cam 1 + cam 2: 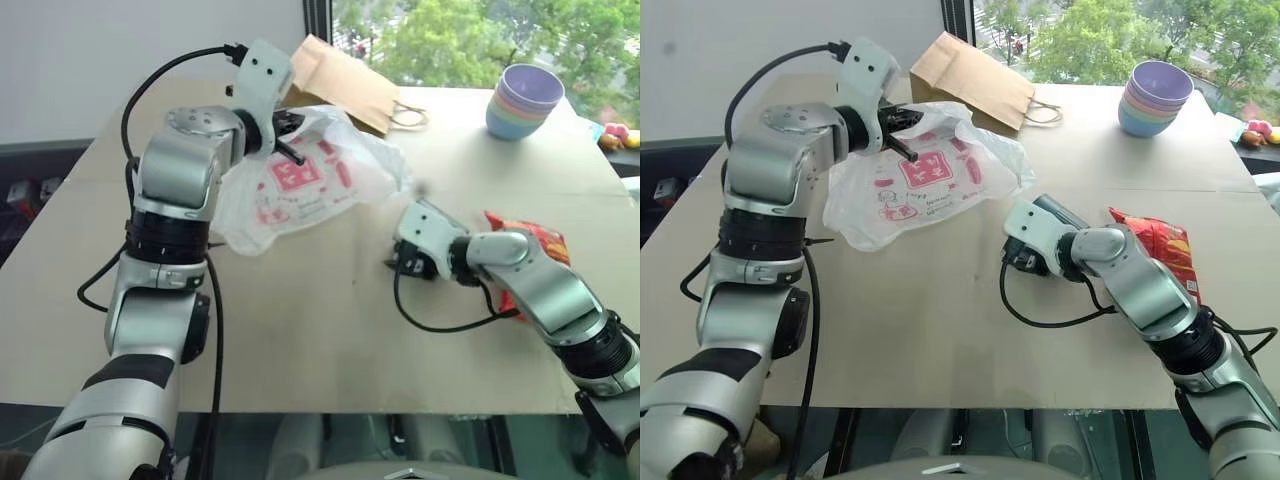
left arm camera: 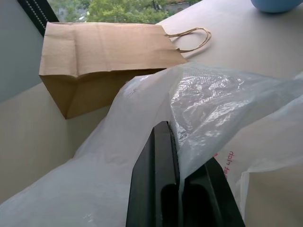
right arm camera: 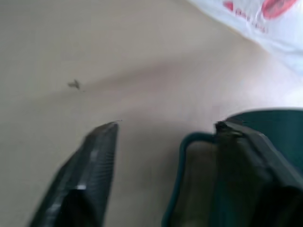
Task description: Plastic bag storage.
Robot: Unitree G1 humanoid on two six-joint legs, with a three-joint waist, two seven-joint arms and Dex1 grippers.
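Note:
The plastic bag [image 1: 300, 190], whitish and crinkly with red-pink print, lies on the left half of the table with its upper edge lifted. My left gripper [image 1: 290, 135] is shut on that raised edge, and thin film runs between its fingers [image 2: 161, 189] in the left wrist view. My right gripper [image 1: 400, 262] hovers low over the table, to the right of the bag and apart from it. In the right wrist view its fingers [image 3: 90, 161] stand wide apart, and a dark teal mug [image 3: 270, 132] sits at one finger with its handle in the gap.
A brown paper bag with handles [image 1: 345, 80] lies behind the plastic bag. At the far right stands a stack of pastel bowls [image 1: 525, 100]. A shiny red snack packet [image 1: 530, 245] lies beside my right forearm. The wooden table [image 1: 300, 340] ends just in front of me.

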